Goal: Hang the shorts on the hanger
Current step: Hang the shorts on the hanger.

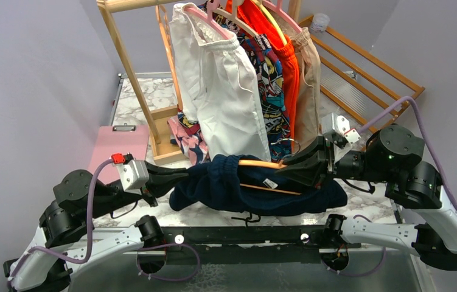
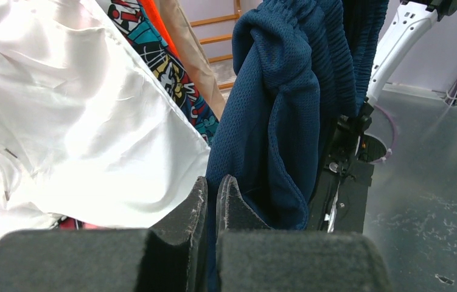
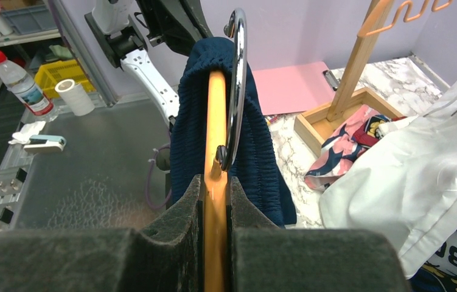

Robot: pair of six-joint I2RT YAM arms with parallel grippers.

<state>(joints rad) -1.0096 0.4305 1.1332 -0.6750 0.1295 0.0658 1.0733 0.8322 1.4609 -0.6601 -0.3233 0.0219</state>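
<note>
The navy shorts (image 1: 238, 185) hang over the orange-tan wooden hanger (image 1: 261, 163), held above the table's near middle. Their white label (image 1: 269, 184) shows by the crossbar. My right gripper (image 1: 288, 165) is shut on the hanger's top by its metal hook (image 3: 237, 73); the wood (image 3: 215, 182) sits between the pads. My left gripper (image 1: 184, 173) is shut on the shorts' left edge; navy fabric (image 2: 274, 121) runs between the fingers (image 2: 230, 201) in the left wrist view. In the right wrist view the shorts (image 3: 256, 146) drape both sides of the hanger.
A wooden rack (image 1: 134, 73) at the back holds white shorts (image 1: 223, 85), patterned, orange (image 1: 286, 67) and beige garments on pink, beige and yellow hangers. A pink clipboard (image 1: 119, 146) lies at left. Floral cloth (image 1: 189, 137) lies at the rack's base. A wooden frame (image 1: 366, 67) leans at the back right.
</note>
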